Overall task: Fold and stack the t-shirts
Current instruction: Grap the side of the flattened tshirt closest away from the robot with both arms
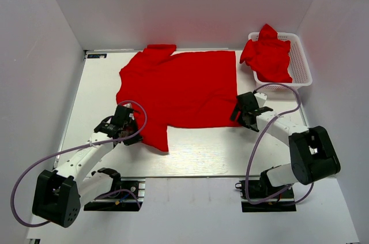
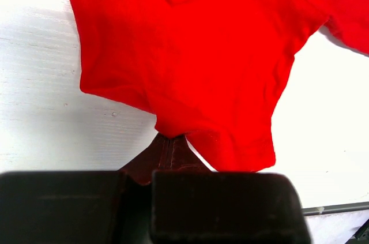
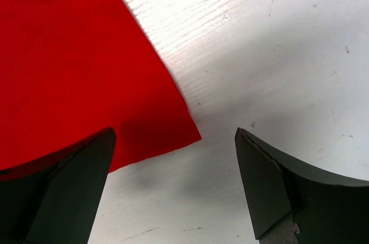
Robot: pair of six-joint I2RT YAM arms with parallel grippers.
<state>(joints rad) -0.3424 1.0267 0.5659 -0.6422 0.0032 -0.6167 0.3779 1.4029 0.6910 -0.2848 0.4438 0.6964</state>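
Note:
A red t-shirt [image 1: 184, 88] lies spread flat on the white table, its sleeves to the left. My left gripper [image 1: 131, 134] is at the near sleeve. In the left wrist view its jaws [image 2: 171, 139] are shut on the edge of the red fabric [image 2: 202, 53]. My right gripper [image 1: 241, 116] is open just above the shirt's near right corner. In the right wrist view that corner [image 3: 75, 65] lies between the spread fingers of the gripper [image 3: 174, 134] and nothing is held. Another crumpled red t-shirt lies in the basket.
A white lattice basket [image 1: 302, 62] stands at the back right corner of the table [image 1: 196, 151]. White walls enclose the table on the left, back and right. Each arm trails a purple cable loop near its base.

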